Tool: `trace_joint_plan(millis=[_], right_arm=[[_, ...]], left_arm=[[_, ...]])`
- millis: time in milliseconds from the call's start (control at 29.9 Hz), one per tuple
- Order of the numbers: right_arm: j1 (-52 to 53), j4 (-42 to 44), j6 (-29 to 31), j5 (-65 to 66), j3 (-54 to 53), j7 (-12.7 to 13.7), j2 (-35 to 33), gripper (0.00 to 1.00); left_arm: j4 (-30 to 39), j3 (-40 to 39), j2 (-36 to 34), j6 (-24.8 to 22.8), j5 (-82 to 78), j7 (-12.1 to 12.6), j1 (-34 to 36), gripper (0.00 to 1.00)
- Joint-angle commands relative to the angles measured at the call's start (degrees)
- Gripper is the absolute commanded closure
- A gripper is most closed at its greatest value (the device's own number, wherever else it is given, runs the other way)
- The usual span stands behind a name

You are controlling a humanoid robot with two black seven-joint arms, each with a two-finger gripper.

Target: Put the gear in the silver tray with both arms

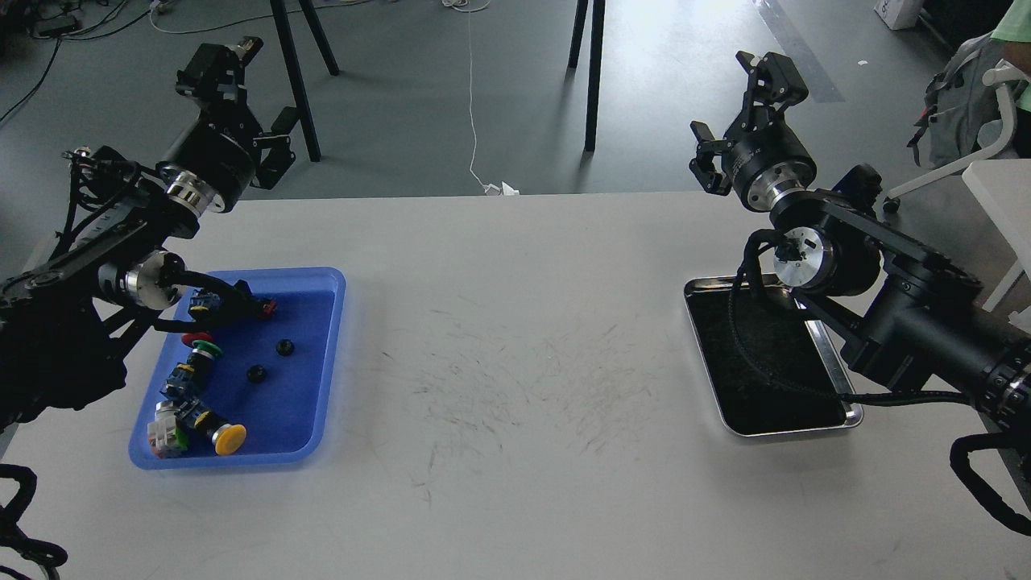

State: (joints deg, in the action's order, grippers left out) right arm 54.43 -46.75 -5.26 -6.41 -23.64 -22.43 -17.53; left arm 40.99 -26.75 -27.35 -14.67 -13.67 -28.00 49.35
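Note:
Two small black gears (283, 347) (256, 374) lie apart on the floor of a blue plastic tray (242, 461) at the table's left. At the right stands the silver tray (789, 433); nothing shows on its dark bottom, and my right arm and a cable cover its far right side. My left gripper (250, 97) is raised beyond the table's far left edge, open and holding nothing, well above and behind the gears. My right gripper (737, 109) is raised behind the silver tray, also open and holding nothing.
Several push-button switches with red, green and yellow caps (229, 437) lie along the blue tray's left side. Black stand legs (592, 72) rise beyond the table's far edge. A chair (958, 113) and a white table corner (1003, 193) are at the far right.

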Motion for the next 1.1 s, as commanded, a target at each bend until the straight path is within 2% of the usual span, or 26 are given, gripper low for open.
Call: trace_joint_plan(millis=[0, 267, 434, 568, 668, 1069], right_arm=[[0.0, 0.0, 0.0, 0.0, 0.0, 0.0, -0.1, 0.01], [-0.2, -0.2, 0.0, 0.0, 0.0, 0.0, -0.1, 0.01], [-0.3, -0.3, 0.0, 0.0, 0.0, 0.0, -0.1, 0.01], [-0.4, -0.2, 0.1, 0.0, 0.1, 0.0, -0.1, 0.01], [-0.5, -0.2, 0.1, 0.0, 0.1, 0.0, 0.0, 0.01], [-0.6, -0.1, 0.0, 0.0, -0.1, 0.0, 0.0, 0.01]], left_arm=[[0.3, 0.4, -0.5, -0.4, -3.1, 0.0, -0.1, 0.01], [-0.5, -0.6, -1.0, -1.9, -1.7, 0.0, -0.3, 0.01], [-1.9, 0.1, -2.9, -8.1, 0.3, 0.0, -0.5, 0.01], [-2.9, 0.9, -2.9, -9.2, 0.3, 0.0, -0.6, 0.01], [-2.8, 0.5, -3.1, -11.8, 0.9, 0.0, -0.6, 0.01], [-3.5, 3.2, -2.7, -10.6, 1.1, 0.0, -0.7, 0.01]])
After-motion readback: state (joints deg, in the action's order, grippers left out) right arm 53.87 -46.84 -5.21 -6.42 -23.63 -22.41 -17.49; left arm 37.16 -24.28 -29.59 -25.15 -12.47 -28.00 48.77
